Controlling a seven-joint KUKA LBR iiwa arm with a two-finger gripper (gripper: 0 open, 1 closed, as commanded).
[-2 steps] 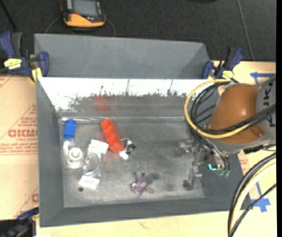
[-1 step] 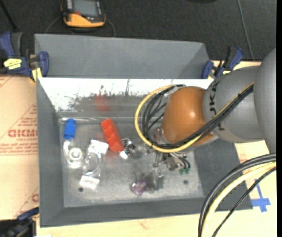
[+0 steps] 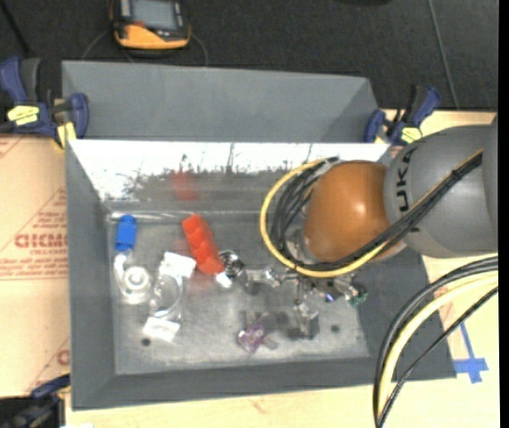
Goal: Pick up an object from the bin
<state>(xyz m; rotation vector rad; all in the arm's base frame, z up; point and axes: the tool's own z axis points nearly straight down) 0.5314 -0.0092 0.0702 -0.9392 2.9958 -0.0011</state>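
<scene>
The pincer (image 3: 307,303) hangs low over the grey metal bin (image 3: 89,266), under the arm's rounded orange cover and its looped cables. That cover hides it from above, so it cannot be told whether it stands apart or together, and nothing is seen clamped in it.

The likeliest pick is a judgement only. 2 things lie closest: a small dark lump (image 3: 305,329) just toward the bin's near wall from the pincer, and a small purple, see-through piece of irregular shape (image 3: 254,335) a little farther to its left on the same side. The purple piece lies flat on bare floor, apart from its neighbours; it is too small to give a long axis. Only 1 arm works here, so a short shift left and toward the near wall would bring the pincer over it.

Left of the pincer and slightly toward the far wall sits a small silvery thing (image 3: 230,267). Beyond it lies a red oblong block (image 3: 202,243), its long axis slanting down toward the pincer. Well to the left are a blue block (image 3: 127,232) and a loose heap of clear and white bits (image 3: 158,288).
</scene>
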